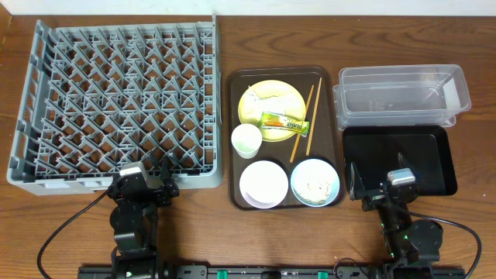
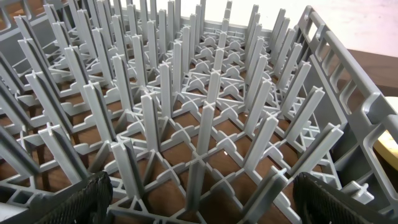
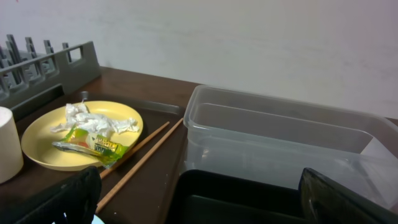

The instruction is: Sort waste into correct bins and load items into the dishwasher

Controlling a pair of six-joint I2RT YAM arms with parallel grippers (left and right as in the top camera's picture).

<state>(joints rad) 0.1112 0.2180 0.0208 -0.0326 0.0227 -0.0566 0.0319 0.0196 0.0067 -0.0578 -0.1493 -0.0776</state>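
Both arms crouch folded at the near edge of the table (image 1: 46, 229), wrists pointing away from you. L gripper (image 1: 143, 186): jaws spread wide, nothing held. Its dark, finely textured fingers (image 2: 84, 199) sit over the rack's near edge. R gripper (image 1: 380, 190): likewise wide open & empty, at the near edge of the black tray (image 1: 418, 155), a shallow matte rectangle.

Between the arms lies a brown tray (image 1: 233, 139), glossy w/ rounded corners, which carries the dishes. Nearest row: white bowl (image 1: 263, 184) at left, blue bowl (image 1: 296, 183) just beside it at right, w/ pale scraps (image 1: 316, 186) inside. Next: cup (image 1: 246, 140), a plain white cylinder. Beyond it the plate (image 1: 293, 99), round & yellow, bears crumpled white paper (image 3: 87, 118) and a shiny yellow-green wrapper (image 1: 284, 122) whose right end overhangs the rim. Two chopsticks (image 1: 306, 116), thin pale wood, lie side by side along the plate's right edge.

Far right: tub (image 1: 403, 97), clear plastic w/ rounded rim, directly behind the black tray. The rack, left of the brown tray, is square grey plastic w/ a lattice floor & rows of upright pegs, wood showing through.
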